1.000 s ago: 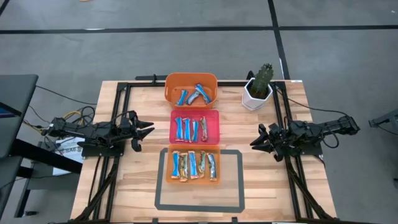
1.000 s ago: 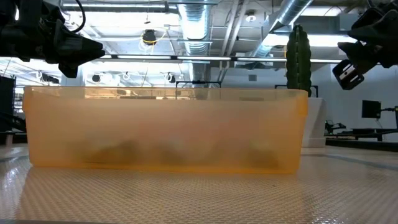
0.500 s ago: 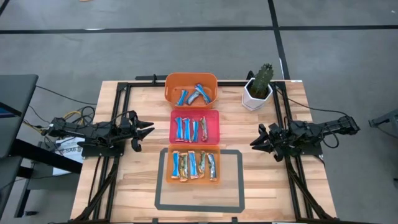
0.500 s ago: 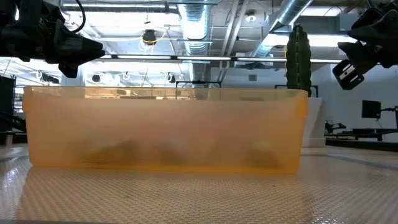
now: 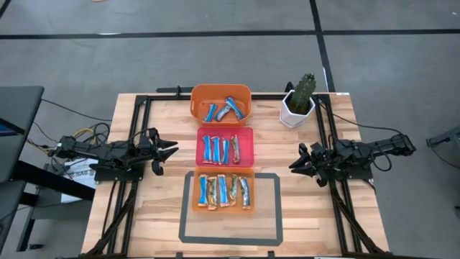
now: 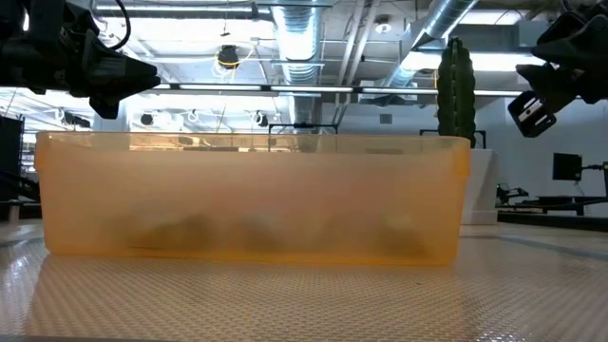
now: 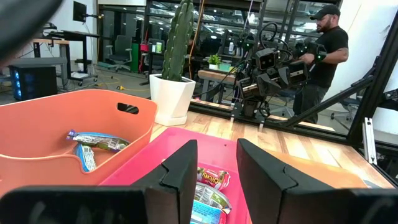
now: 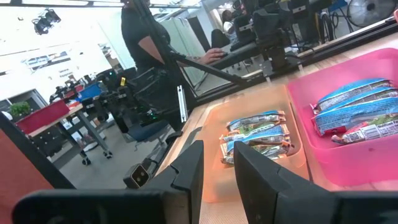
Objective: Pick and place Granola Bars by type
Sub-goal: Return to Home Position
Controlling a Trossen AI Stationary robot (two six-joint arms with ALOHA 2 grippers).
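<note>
Granola Bars in trays, left gripper, right gripper flanking, empty

A green cactus in a white faceted pot stands at the upper right of the pale wooden plank table in the high view. A dark grey tape rectangle outlines the table's lower centre. A person in black T-shirt and cap stands upper right in the left wrist view.
</note>
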